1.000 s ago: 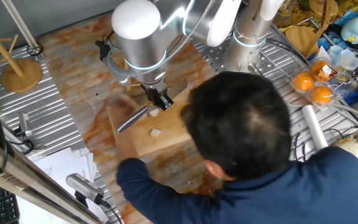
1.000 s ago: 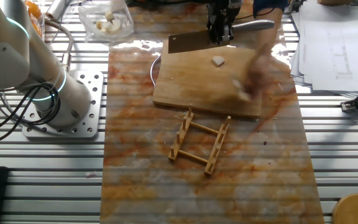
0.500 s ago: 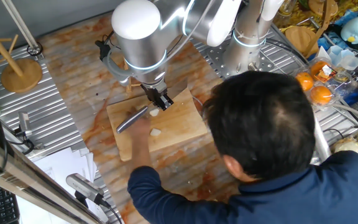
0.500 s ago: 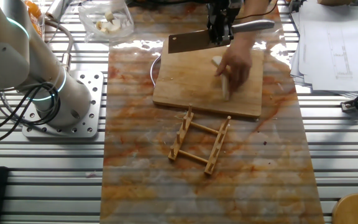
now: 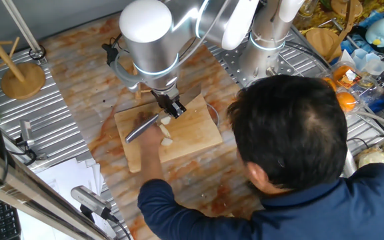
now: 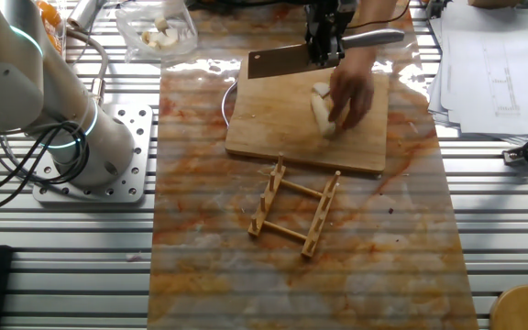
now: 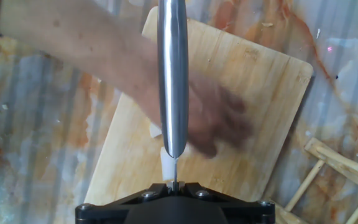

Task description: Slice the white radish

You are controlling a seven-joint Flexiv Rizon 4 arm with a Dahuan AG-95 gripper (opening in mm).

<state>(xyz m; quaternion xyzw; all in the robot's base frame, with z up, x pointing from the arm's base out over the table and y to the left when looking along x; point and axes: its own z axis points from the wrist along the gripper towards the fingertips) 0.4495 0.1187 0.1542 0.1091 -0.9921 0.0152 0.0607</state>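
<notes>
Radish: slim cream-white radish stick (image 6: pixel 322 112) lies on the wooden cutting board (image 6: pixel 282 128), under a person's hand (image 6: pixel 350 90).
Gripper: we see the gripper (image 5: pixel 172 107) pinching the steel cleaver (image 6: pixel 278 60), raised.
Progress: several chunks (image 6: pixel 320 89) cut; we judge most slicing remains.

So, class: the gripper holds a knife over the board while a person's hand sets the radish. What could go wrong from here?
1. The hand lies right under the knife; a cut now could hit it.
2. The radish lies loose on the board and may roll when cut.
</notes>
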